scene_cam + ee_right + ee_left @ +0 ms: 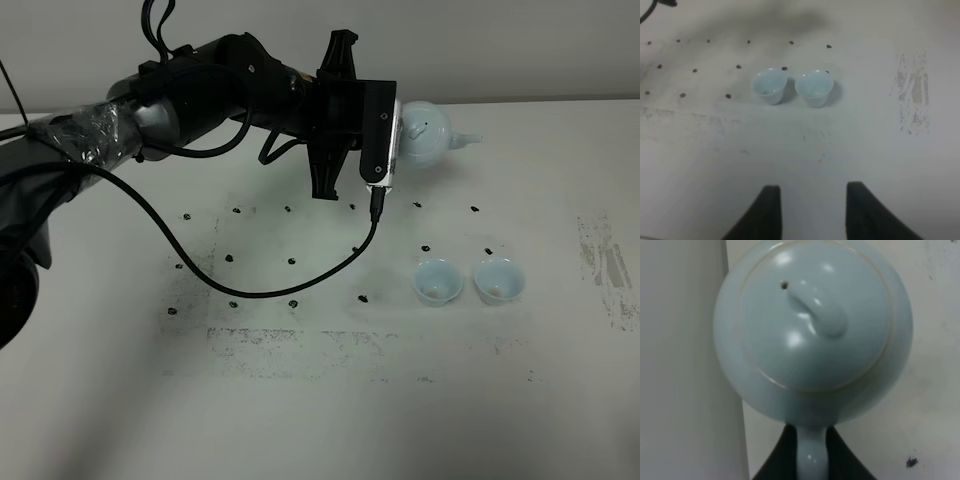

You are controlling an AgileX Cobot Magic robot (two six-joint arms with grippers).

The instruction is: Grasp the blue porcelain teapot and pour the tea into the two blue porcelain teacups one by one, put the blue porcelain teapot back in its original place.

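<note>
White table [300, 430], blue porcelain teapot [428, 133] gripped at the far side

The surface is pale and scuffed, and the teapot is held upright near the back edge, lid on, with its spout pointing toward the right arm's side. The left gripper [812, 452] has its black fingers [777, 462] closed on the loop handle. Whether the pot's base touches the table cannot be told. Nearer the front and well apart from the pot, the left teacup [437, 281] and right teacup [499, 281] stand upright just beside each other among black dot marks [292, 302]. The right gripper [813, 200] hangs above the table short of the cups, fingers [767, 212] parted with nothing between them.
</note>
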